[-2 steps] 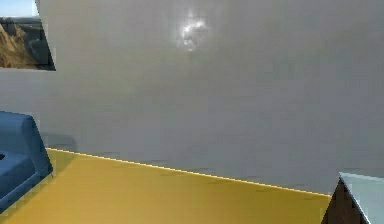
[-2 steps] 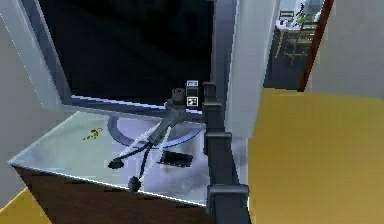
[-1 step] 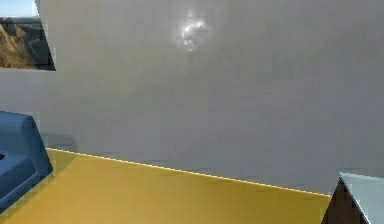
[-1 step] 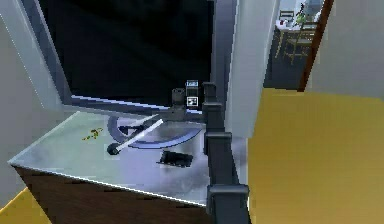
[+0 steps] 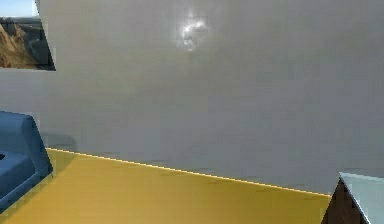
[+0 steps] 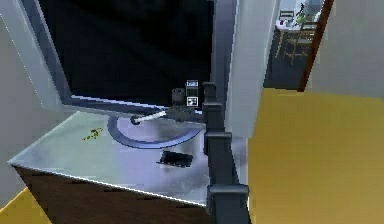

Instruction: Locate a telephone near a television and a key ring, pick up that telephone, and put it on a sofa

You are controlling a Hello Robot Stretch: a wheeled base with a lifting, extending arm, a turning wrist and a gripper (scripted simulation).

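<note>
Nearest in the arm side view is the dark square arm (image 6: pixel 226 185), rising from the bottom edge over the right end of a silver-topped cabinet (image 6: pixel 55 158) with a dark brown front. Just left of the arm, flat on the cabinet top, lies the telephone (image 6: pixel 177 158), a small dark slab. Farther along, the arm ends at two white marked squares (image 6: pixel 201 92), and the gripper (image 6: pixel 138 118) reaches left from them above the round grey base (image 6: pixel 122 134) of the television (image 6: pixel 120 50). With that base right behind the fingers, I cannot tell whether the gripper has hold of anything (nor can its grip be read). Left of the base sits a small yellowish thing (image 6: pixel 92 133), too small to name for certain. The television's dark screen in its silver frame stands behind all of this. Beyond, at the view's right, yellow floor (image 6: pixel 320 150) runs to a doorway (image 6: pixel 305 55).

In the forward view, a blue sofa (image 5: pixel 18 160) sits at the left on the same yellow floor, a pale-topped corner (image 5: pixel 362 192) shows at the lower right, and a framed picture (image 5: pixel 22 42) hangs on the grey wall (image 5: pixel 220 100).
</note>
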